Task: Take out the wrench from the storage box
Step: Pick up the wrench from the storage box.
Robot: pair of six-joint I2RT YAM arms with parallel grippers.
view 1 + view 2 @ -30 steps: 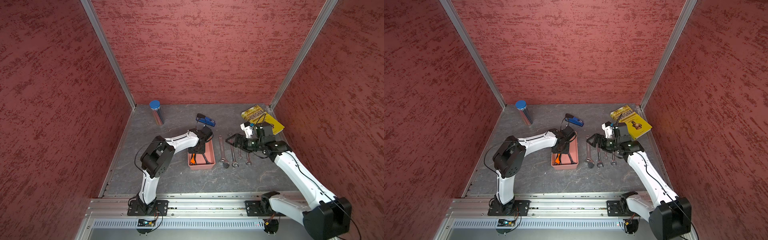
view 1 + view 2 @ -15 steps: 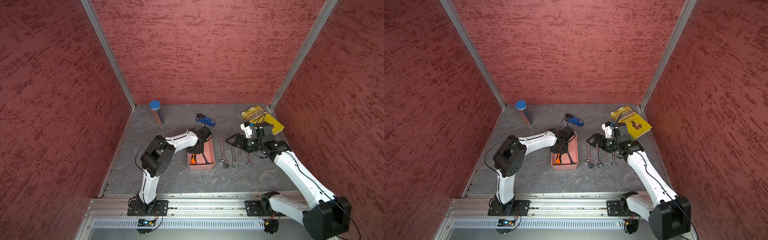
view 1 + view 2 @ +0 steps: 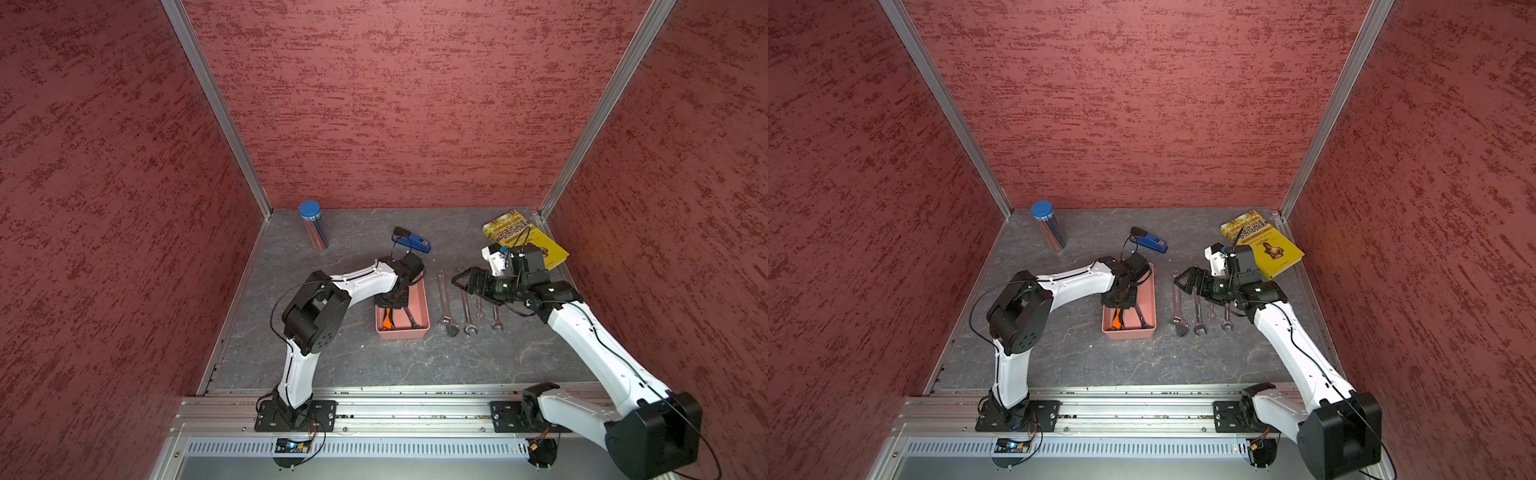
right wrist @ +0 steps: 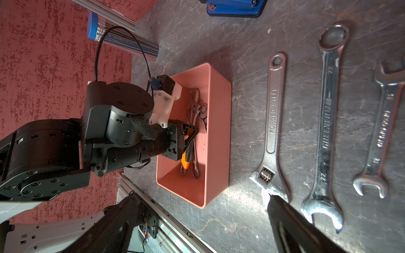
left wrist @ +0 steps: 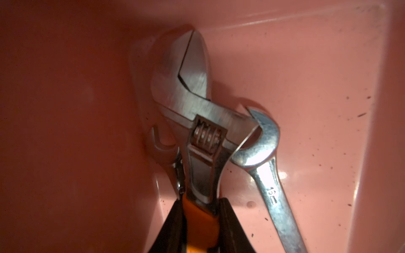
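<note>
Wrench gripped, not yet out of the box.
Your left gripper (image 5: 200,204) is clamped on the orange-handled wrench (image 5: 203,140), which lies inside the storage box (image 3: 424,303) at centre frame; lifting remains. A combination wrench (image 5: 269,175) hooks against its head and may drag. Your right gripper (image 3: 457,282) hangs spread wide above the laid-out wrenches (image 3: 444,299), right of the box.

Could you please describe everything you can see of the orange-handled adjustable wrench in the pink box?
The adjustable wrench is brushed steel with a worm screw, shut jaws and an orange grip. It lies in the storage box, head toward an end wall, over a smaller wrench, touching a combination wrench. The left gripper is clamped on its handle.
</note>
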